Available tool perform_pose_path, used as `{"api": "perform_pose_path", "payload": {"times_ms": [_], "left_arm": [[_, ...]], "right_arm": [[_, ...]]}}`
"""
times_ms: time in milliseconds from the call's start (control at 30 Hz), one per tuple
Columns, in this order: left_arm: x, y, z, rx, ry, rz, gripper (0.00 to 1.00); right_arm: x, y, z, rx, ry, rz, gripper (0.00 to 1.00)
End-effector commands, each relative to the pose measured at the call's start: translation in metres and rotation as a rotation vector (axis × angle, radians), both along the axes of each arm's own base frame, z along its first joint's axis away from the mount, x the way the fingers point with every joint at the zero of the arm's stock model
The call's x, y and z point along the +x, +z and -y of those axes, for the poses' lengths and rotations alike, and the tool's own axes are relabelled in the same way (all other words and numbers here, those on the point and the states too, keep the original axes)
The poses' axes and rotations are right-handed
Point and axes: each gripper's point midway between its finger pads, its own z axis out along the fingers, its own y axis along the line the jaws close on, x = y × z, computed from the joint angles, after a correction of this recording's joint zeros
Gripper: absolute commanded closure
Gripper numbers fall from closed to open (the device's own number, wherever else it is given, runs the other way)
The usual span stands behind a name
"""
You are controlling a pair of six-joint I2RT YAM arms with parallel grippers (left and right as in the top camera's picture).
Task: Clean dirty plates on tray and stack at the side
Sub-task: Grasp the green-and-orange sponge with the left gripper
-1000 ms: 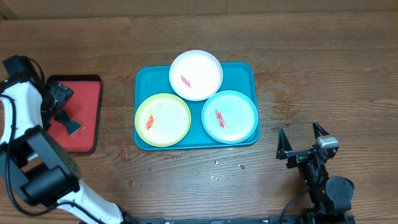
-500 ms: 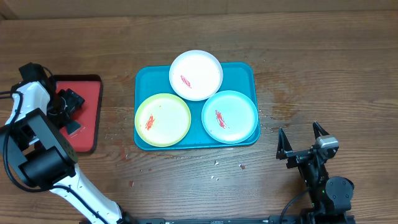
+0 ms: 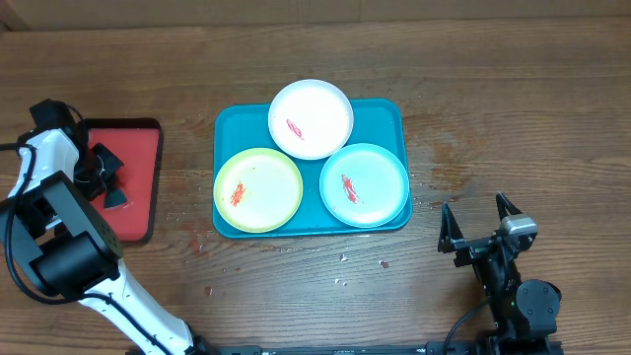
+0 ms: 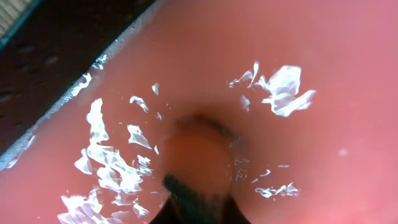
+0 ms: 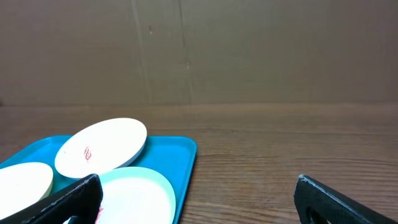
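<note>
Three plates lie on the teal tray (image 3: 394,113): a white plate (image 3: 311,118) at the back, a yellow-green plate (image 3: 258,189) front left and a pale aqua plate (image 3: 365,184) front right. Each carries a red smear. My left gripper (image 3: 106,182) is down on the small red tray (image 3: 138,148), shut on a small dark pad (image 3: 115,199); the left wrist view shows that dark pad (image 4: 196,196) at the jaws over glossy red. My right gripper (image 3: 474,209) stands open near the front right, apart from the tray, with the aqua plate (image 5: 137,196) by its left finger.
The red tray with its dark rim sits at the table's left, about a hand's width from the teal tray. Small crumbs and wet specks (image 3: 345,261) dot the wood in front of the teal tray. A brown wall (image 5: 199,50) backs the table.
My left gripper swung in over the red tray, came down onto the dark pad and went from open to shut. The right arm and the plates have not moved.
</note>
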Motion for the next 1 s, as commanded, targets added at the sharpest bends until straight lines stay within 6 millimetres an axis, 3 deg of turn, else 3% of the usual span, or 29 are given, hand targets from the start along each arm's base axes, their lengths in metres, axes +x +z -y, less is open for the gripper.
{"api": "perform_pose_path", "payload": {"times_ms": [0,33,67,100,267,433,467,533,667,767,867,900,933,967], "left_arm": [[-0.010,-0.011,-0.004,-0.005,0.011,-0.050,0.90],[-0.011,-0.011,-0.002,-0.015,0.010,-0.057,0.64],[-0.013,-0.012,0.000,-0.028,0.010,-0.064,0.14],[-0.015,-0.012,0.004,-0.047,0.008,-0.069,0.00],[-0.026,-0.013,0.031,-0.183,0.002,-0.097,0.00],[-0.039,-0.011,0.046,-0.246,0.004,-0.150,0.03],[-0.041,-0.011,0.047,-0.251,0.004,-0.159,0.08],[-0.043,-0.011,0.048,-0.255,0.004,-0.165,0.28],[-0.041,-0.011,0.047,-0.250,0.001,-0.158,0.80],[-0.038,-0.012,0.045,-0.241,0.000,-0.144,0.96],[-0.034,-0.012,0.042,-0.232,-0.001,-0.129,0.96],[-0.032,-0.012,0.041,-0.226,-0.002,-0.119,0.91],[-0.029,-0.013,0.039,-0.216,-0.003,-0.110,0.64],[-0.026,-0.013,0.035,-0.200,-0.004,-0.099,0.30]], "right_arm": [[0.000,-0.001,0.003,-0.001,-0.015,0.006,0.00],[0.000,-0.001,0.003,-0.001,-0.015,0.005,0.00],[0.000,-0.001,0.003,-0.001,-0.016,0.005,0.00],[0.000,-0.001,0.003,-0.001,-0.016,0.005,0.00],[0.000,-0.001,0.003,-0.001,-0.015,0.005,0.00],[0.000,-0.001,0.003,-0.001,-0.016,0.005,0.00],[0.000,-0.001,0.003,-0.001,-0.016,0.005,0.00],[0.000,-0.001,0.003,-0.001,-0.016,0.005,0.00],[0.000,-0.001,0.003,-0.001,-0.016,0.005,0.00],[0.000,-0.001,0.003,-0.001,-0.015,0.005,0.00],[0.000,-0.001,0.003,-0.001,-0.016,0.005,0.00],[0.000,-0.001,0.003,-0.001,-0.016,0.005,0.00],[0.000,-0.001,0.003,-0.001,-0.016,0.005,0.00],[0.000,-0.001,0.003,-0.001,-0.016,0.006,0.00]]}}
